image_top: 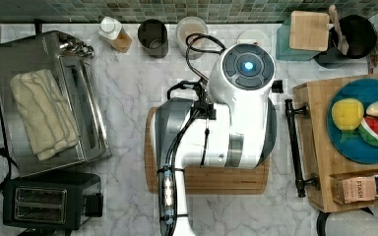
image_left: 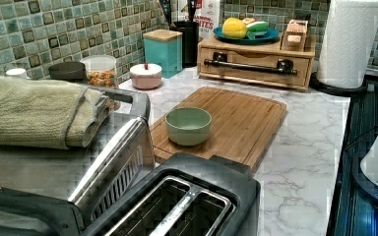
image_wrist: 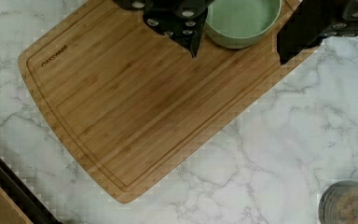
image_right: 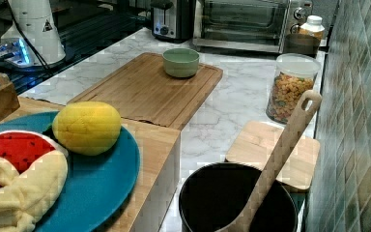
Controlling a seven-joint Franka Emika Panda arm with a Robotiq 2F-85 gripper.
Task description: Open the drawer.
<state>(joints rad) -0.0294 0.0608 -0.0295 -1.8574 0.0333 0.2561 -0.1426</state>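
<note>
Drawer (image_left: 256, 66) sits closed at the surface's (image_left: 300, 147) far end in the left view. Released gripper (image_wrist: 237, 49) hangs over a cutting board (image_wrist: 135, 107) beside a bowl (image_wrist: 242, 21); it is well clear above the bowl.

Arm (image_top: 226, 123) folded, wrist pointing down, jaws spread apart.

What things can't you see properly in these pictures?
- Cutting board, top view: the robot arm covers most of it and all of the green bowl.
- Drawer, left view: shut, so its inside is hidden.
- Tea-bag box, top view: cut off by the top view's right edge.
- Hand, wrist view: fingers apart, but the edge cuts off its upper part.
</note>
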